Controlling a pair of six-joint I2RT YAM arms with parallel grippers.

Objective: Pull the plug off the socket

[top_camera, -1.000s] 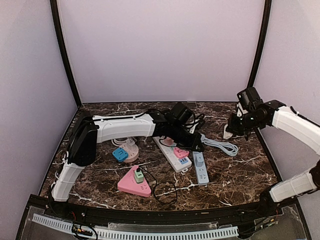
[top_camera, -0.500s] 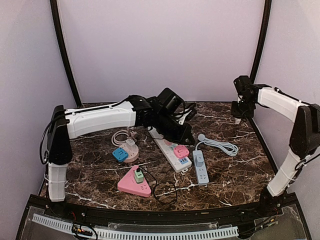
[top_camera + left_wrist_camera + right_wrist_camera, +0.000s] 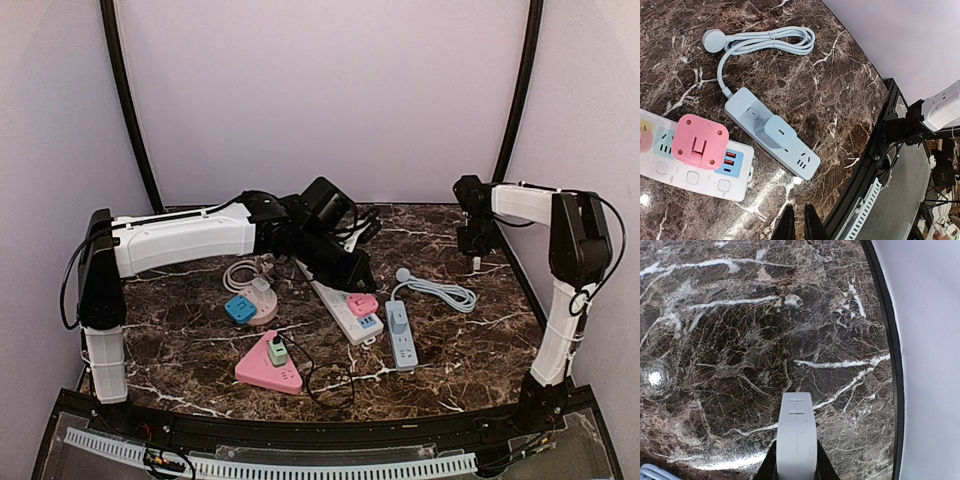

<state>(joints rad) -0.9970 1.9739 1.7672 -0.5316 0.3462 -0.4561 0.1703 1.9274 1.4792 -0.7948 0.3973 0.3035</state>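
the left arm has moved up and the right gripper down: the left arm (image 3: 190, 235) folds higher over the table (image 3: 480, 340), the right arm (image 3: 520, 200) sits upper right. mid-frame lie a white power strip (image 3: 345, 305) and a blue power strip (image 3: 770, 135), with a pink plug (image 3: 699, 141) seated. the right gripper (image 3: 795, 462) clamps a white plug (image 3: 796, 430) above the marble; loosening would drop it. the left gripper (image 3: 799, 222) is almost shut, empty.

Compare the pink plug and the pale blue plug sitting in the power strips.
The pink plug looks larger than the pale blue plug. The pink plug sits in the white strip; the pale blue plug in the blue strip. Both are rounded squares seated in sockets.
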